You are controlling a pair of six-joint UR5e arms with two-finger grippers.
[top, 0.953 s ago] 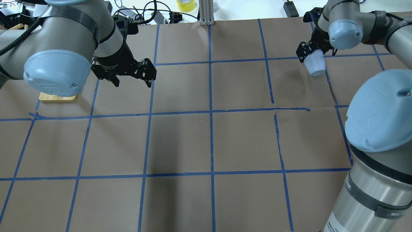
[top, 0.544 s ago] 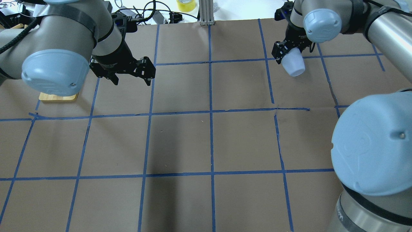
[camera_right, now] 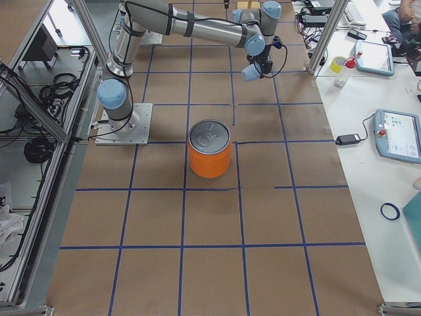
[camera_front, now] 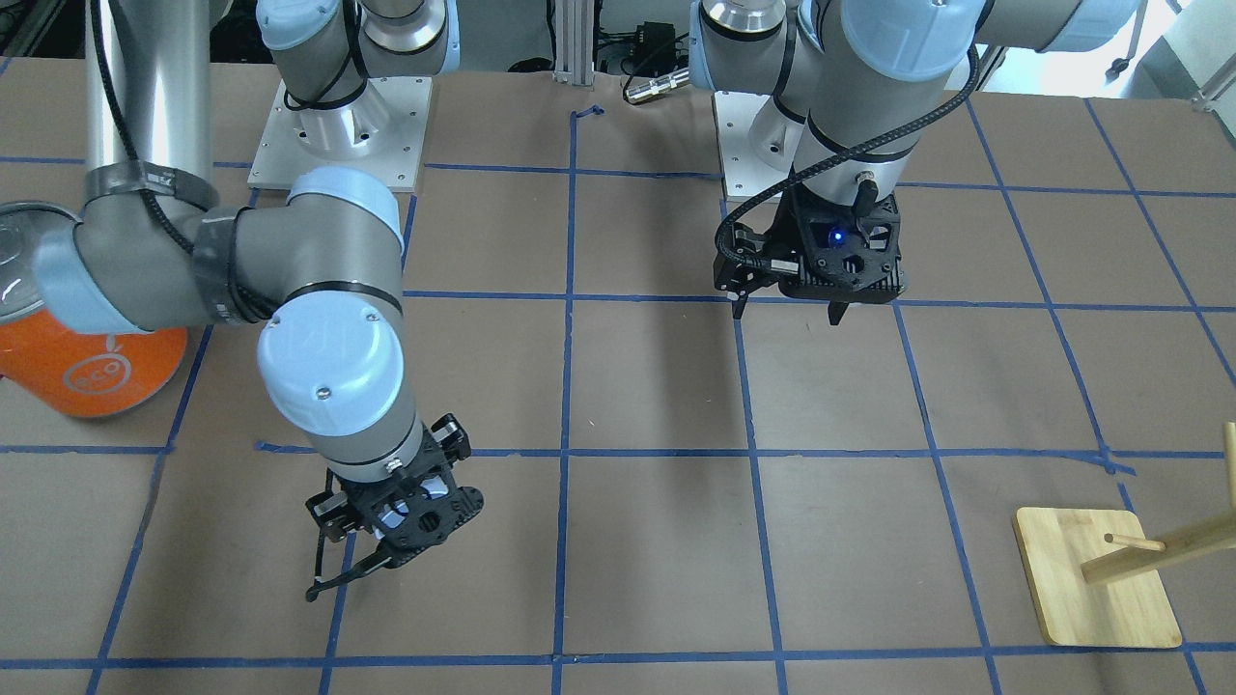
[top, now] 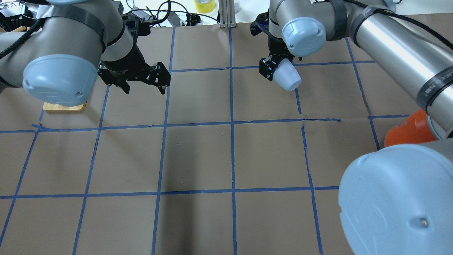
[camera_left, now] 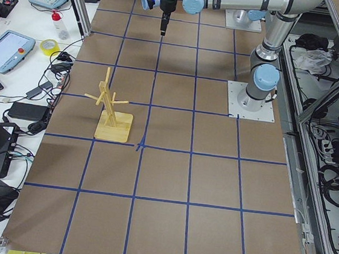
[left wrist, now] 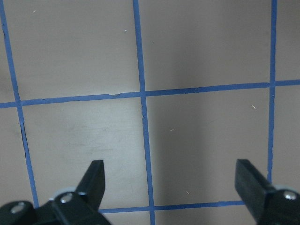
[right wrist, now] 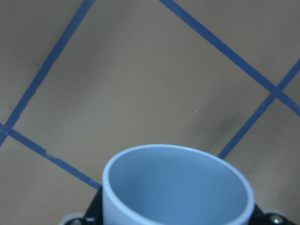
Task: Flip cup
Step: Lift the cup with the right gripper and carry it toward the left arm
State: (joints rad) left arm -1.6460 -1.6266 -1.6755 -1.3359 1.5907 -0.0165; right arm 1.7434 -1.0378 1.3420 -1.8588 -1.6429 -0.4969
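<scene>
The cup [top: 287,76] is small, pale blue-white and tapered. My right gripper [top: 273,69] is shut on it and holds it tilted above the table at the far middle-right. The right wrist view looks into its bluish inside [right wrist: 178,187]. The cup also shows in the exterior right view [camera_right: 248,72]. In the front-facing view the right gripper [camera_front: 396,512] hides most of it. My left gripper [top: 145,90] is open and empty above the far left of the table. It also shows in the front-facing view [camera_front: 787,311], and its fingers frame bare paper in the left wrist view [left wrist: 172,176].
A large orange can [camera_right: 210,149] with a silver top stands on the robot's right side, partly behind the right arm [top: 407,129]. A wooden peg stand [camera_front: 1096,589] is at the far left corner. Brown paper with blue tape lines [top: 231,122] covers the table.
My right arm has carried the cup leftward along the far side of the table, and the orange can has come into view behind it. The left arm has barely moved.
</scene>
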